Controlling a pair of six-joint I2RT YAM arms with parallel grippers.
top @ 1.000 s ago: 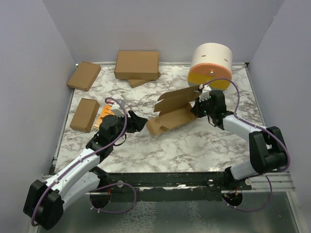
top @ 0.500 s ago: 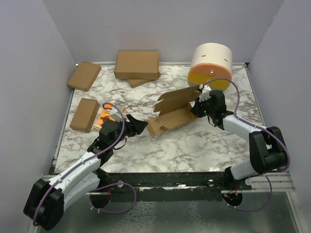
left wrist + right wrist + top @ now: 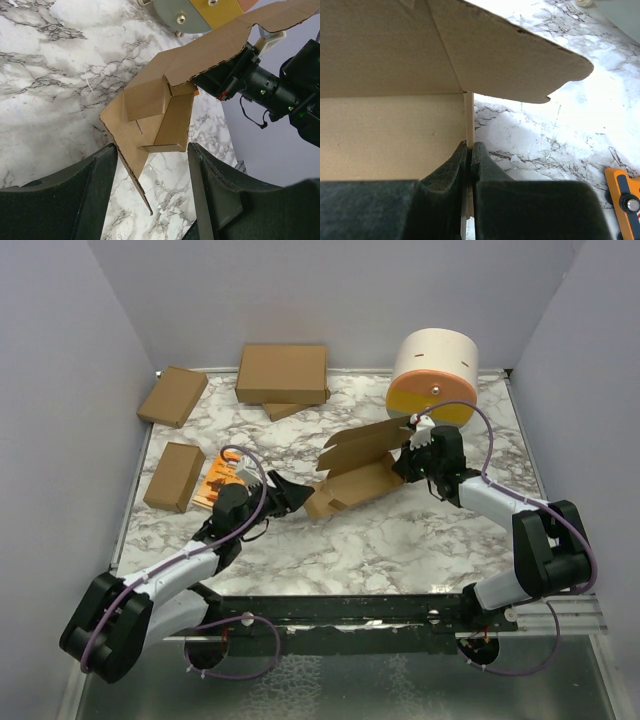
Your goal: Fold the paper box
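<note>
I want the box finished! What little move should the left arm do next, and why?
Probably nudge the open left end effector forward and close on the end flap of the paper box. The right end effector pinches one wall, and that flap lies between the left fingers.

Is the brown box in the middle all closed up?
No, the paper box is open, with its lid flap standing up above the tray.

One camera hangs high behind the robot, looking down across the whole marble table (image 3: 400, 540). The left wrist camera looks low along the tabletop at the paper box (image 3: 150, 100) from nearby. The right wrist camera sits tight against its wall. All three views share that box.
</note>
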